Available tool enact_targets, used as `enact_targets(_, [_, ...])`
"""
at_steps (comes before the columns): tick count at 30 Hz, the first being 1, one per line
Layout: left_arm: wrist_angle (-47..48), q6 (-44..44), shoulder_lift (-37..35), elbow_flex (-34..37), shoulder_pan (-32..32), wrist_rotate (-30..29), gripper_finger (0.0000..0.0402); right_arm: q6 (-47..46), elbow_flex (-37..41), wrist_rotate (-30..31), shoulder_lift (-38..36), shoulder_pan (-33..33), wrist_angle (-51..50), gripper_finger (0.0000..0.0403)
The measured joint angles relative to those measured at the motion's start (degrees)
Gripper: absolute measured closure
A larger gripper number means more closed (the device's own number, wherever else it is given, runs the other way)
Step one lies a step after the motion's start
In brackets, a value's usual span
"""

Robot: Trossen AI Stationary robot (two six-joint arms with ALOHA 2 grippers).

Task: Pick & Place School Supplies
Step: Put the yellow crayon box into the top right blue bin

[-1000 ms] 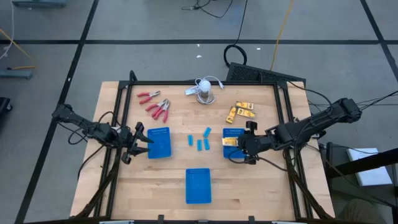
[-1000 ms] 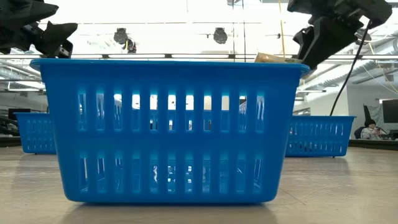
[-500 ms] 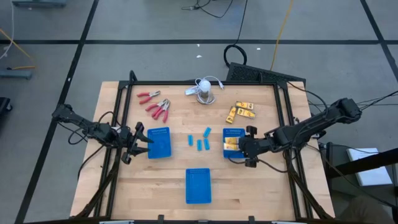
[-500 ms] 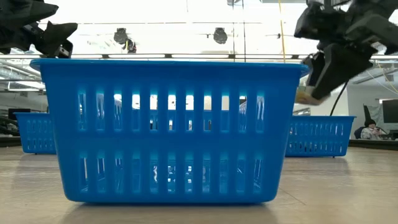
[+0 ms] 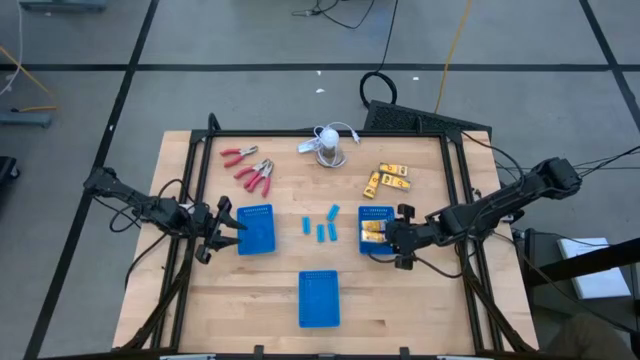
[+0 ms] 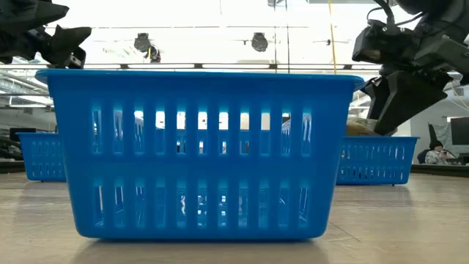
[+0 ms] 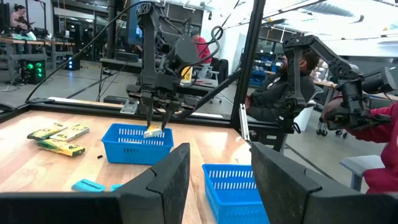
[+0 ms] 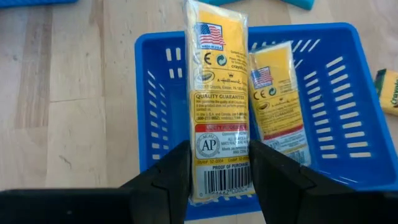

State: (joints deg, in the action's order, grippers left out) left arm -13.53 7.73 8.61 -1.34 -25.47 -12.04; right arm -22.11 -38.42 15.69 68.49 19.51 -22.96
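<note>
Gripping yellow crayon box [image 8: 217, 93]: flag logo, barcode, shiny wrap.

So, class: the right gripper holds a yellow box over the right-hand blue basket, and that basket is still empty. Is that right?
Not quite. The right gripper does hold a yellow box over the right-hand blue basket, but the basket is not empty: the right wrist view shows another yellow box already lying inside it.

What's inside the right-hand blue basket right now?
One yellow crayon box lies in the basket. The right gripper holds a second above it, hiding part of the floor.
</note>
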Motion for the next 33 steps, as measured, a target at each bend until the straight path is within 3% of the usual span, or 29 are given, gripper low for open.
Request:
enact_targets(5, [0.0,-0.01,0.0,0.0,0.0,0.0,0.0229,-0.84,1.52,-3.9,-0.02,0.0,4.2,0.0261])
enact_targets(33, [0.0,0.02,-0.01,0.02,0.0,0.01,0.0229,-0.8,1.91,-3.79,-0.02,0.0,4.15,0.0261])
